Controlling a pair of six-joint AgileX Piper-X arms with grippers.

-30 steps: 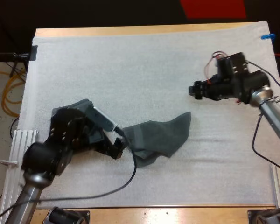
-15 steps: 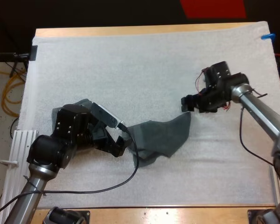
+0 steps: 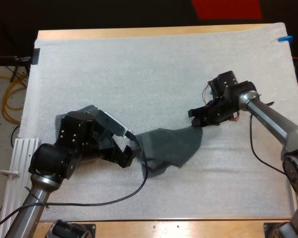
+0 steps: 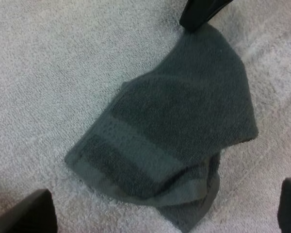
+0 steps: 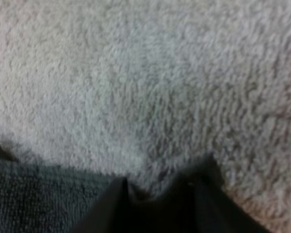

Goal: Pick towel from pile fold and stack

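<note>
You are barely beginning: crumpled towel point(image 3: 171, 146) lying unfolded at centre frame, nothing stacked; left gripper point(image 3: 130, 156) standing wide, empty, at its left edge; right gripper point(image 3: 195, 120), narrowly parted, sitting at its upper-right corner.

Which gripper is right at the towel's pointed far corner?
The right gripper, at the far corner of the towel; the left gripper sits open at its opposite end.
</note>
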